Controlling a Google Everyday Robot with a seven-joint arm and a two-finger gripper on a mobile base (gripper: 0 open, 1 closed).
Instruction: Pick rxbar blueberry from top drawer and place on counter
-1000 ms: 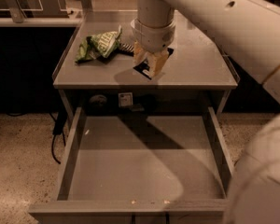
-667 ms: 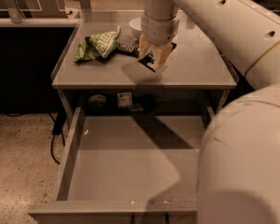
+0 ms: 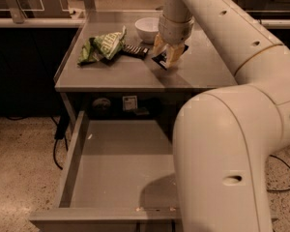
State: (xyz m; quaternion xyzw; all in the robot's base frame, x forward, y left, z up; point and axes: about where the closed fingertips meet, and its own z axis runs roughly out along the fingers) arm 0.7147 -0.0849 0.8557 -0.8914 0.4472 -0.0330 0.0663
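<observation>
Squarely mid-counter (image 3: 203, 74), gripper (image 3: 167, 54) with rxbar blueberry (image 3: 160, 60)

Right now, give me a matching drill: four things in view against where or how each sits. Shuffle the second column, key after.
Things
1. rxbar blueberry
2. top drawer
3. chip bag
4. white bowl

Place or state
A. pulled open below the counter
B. held between the fingers of the gripper, over the counter's middle right
C. at the counter's back, just behind the gripper
D. crumpled on the counter's left part

Pairs: 1-B, 2-A, 3-D, 4-C
</observation>
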